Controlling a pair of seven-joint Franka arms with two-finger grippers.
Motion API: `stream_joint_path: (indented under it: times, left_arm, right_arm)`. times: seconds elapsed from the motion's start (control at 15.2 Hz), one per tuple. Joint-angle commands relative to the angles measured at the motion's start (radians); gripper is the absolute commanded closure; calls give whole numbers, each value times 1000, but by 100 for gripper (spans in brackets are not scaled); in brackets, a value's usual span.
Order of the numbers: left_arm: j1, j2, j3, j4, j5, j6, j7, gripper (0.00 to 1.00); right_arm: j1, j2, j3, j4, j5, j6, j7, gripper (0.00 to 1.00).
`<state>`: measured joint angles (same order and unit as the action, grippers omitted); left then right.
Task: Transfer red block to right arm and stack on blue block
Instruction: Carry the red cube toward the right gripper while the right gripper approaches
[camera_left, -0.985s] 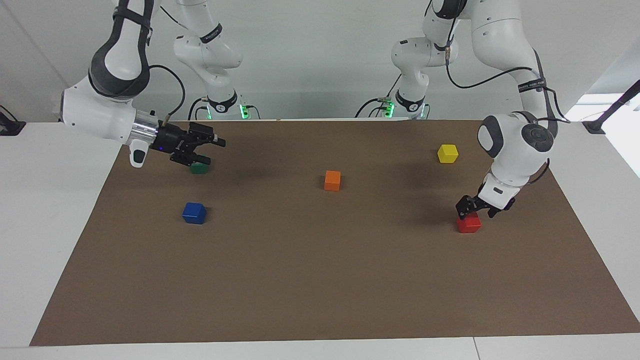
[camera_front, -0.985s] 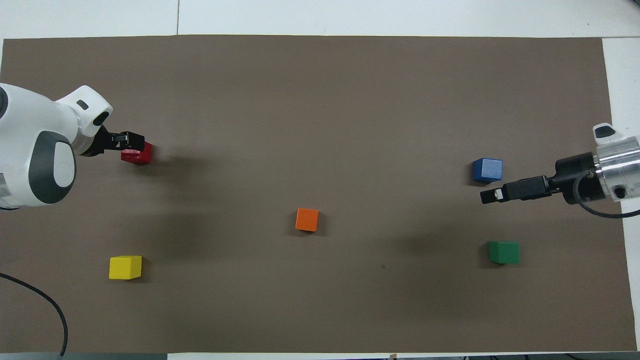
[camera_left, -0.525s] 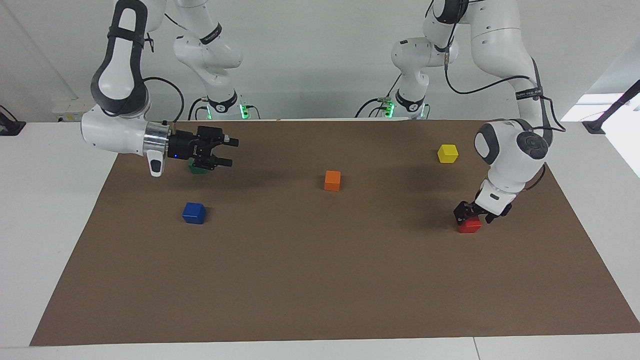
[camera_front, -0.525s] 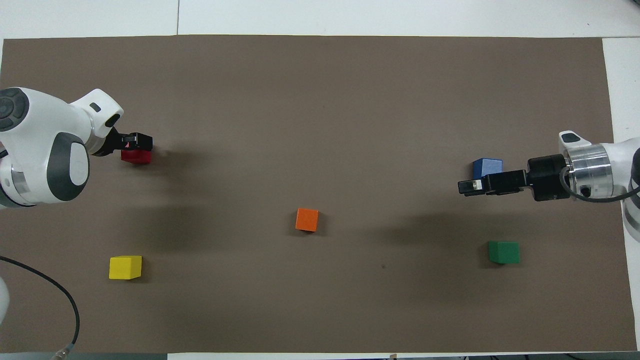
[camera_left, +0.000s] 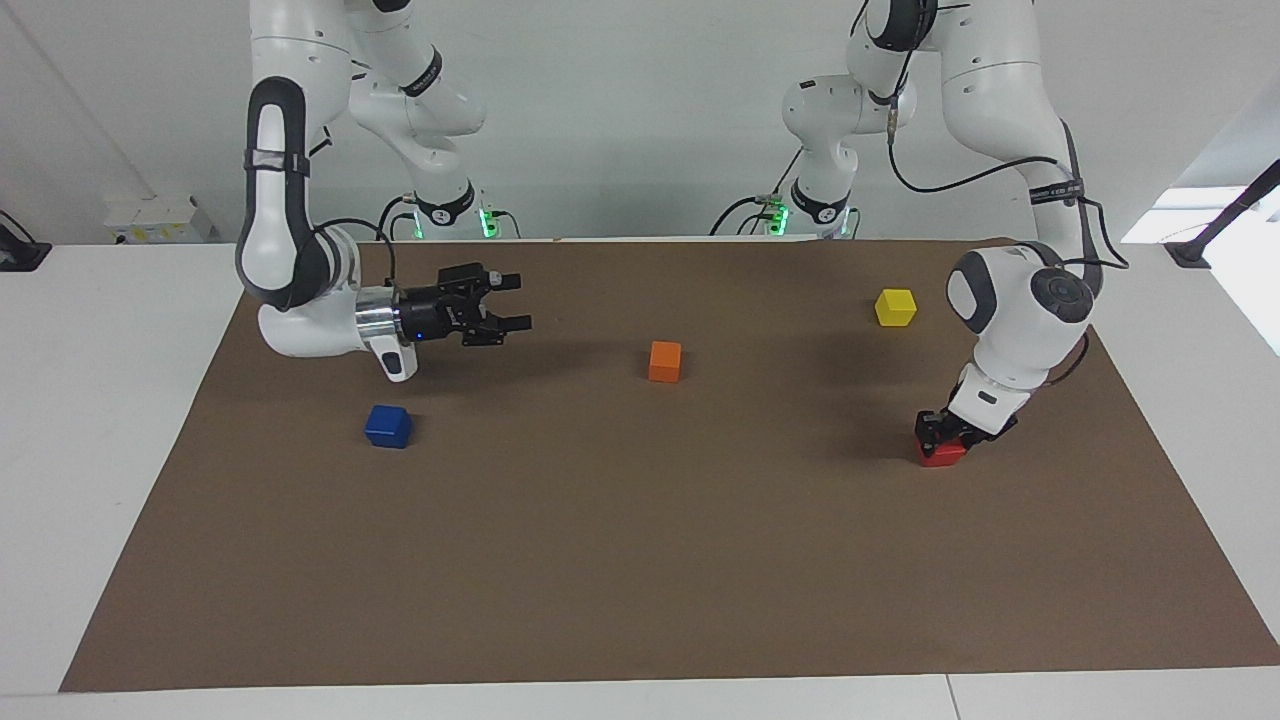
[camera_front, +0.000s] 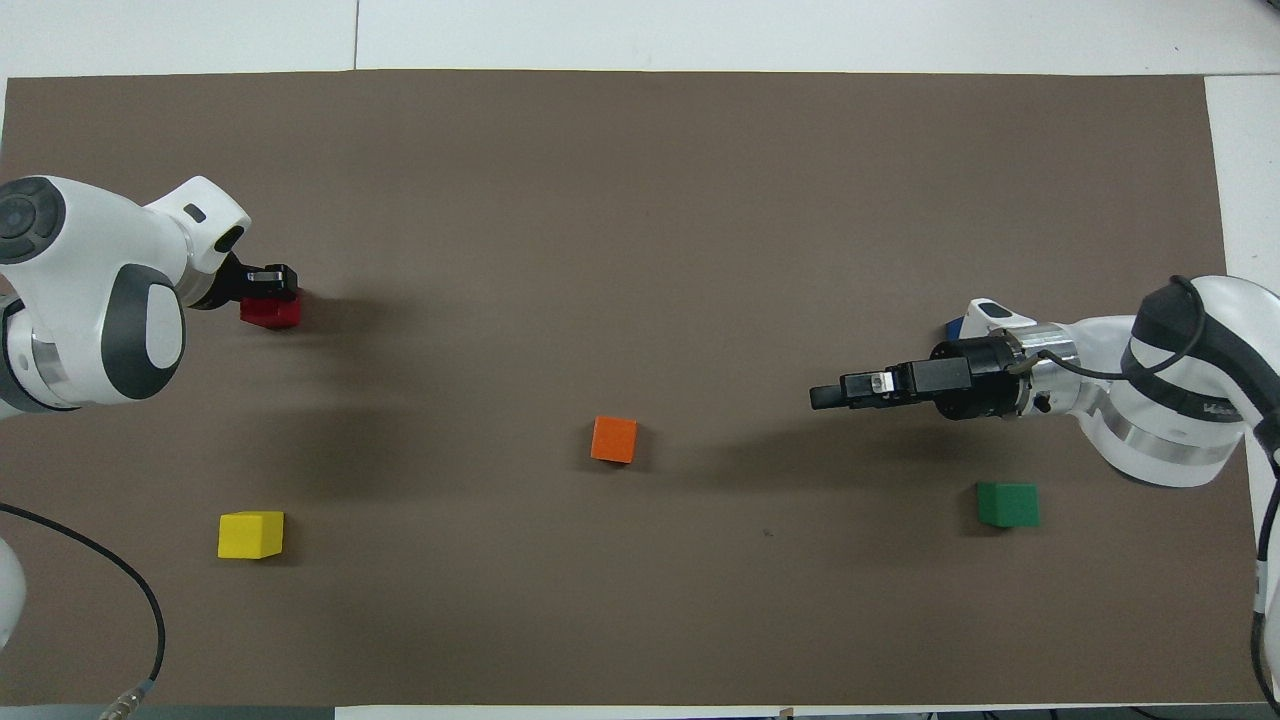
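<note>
Brown paper mat (camera_left: 640, 560) covers most of the white table (camera_left: 100, 400); white strips show along all its edges. Big bare stretch of mat on the edge farthest from the robots, no blocks there. More open room between the orange cube and each end.

Small bright red matte cube (camera_left: 941, 452) sits on the mat toward the left arm's end, farther from the robots than the small yellow cube (camera_left: 895, 306), well in from the mat's edge. Left gripper (camera_left: 944, 428) is down on it, fingers clenched on the red cube's sides; the cube looks to be resting on the mat, lift-off not discernible. In the overhead view the gripper (camera_front: 272, 281) covers part of the cube (camera_front: 270, 312).

White right arm (camera_left: 290, 240) reaches in from its end, right gripper (camera_left: 518, 302) held level in the air over bare mat, between the small dark green cube and the small orange cube (camera_left: 664, 361). Fingers spread apart, holding nothing.

Small deep blue cube (camera_left: 388, 425) on the mat toward the right arm's end, clear of the gripper in the facing view; overhead, the right wrist hides most of it (camera_front: 956, 327). Green cube (camera_front: 1007, 503) shows only overhead, nearer to the robots than the blue one.

Count: five cubes, one each red, blue, green, orange, yellow. Two arms, two grippers. All cubes well apart, none stacked.
</note>
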<state>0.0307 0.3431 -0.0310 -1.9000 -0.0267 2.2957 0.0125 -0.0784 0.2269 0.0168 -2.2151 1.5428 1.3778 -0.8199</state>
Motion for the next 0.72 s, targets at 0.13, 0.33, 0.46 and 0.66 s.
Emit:
stream_joint_path:
  times: [0.13,0.33,0.46,0.66]
  left_arm:
    - [-9,-31,-15,260,-157,-408,-237,100]
    - [-8,-143,-41,317,-304,-614,-570,100]
    - [-14,-258,-44,291,-373,-694,-777,100]
    - [-93,-340,-55,286,-413,-772,-1015,100]
  right_arm:
    - [97,43,2,2,221,-127,-18,0]
    - [155,84,3,2,342,-209,-19,0]
    - [199,98,8,-8,422,-229,-19,0]
    - [288,130,12,-8,546,-229,-12,0]
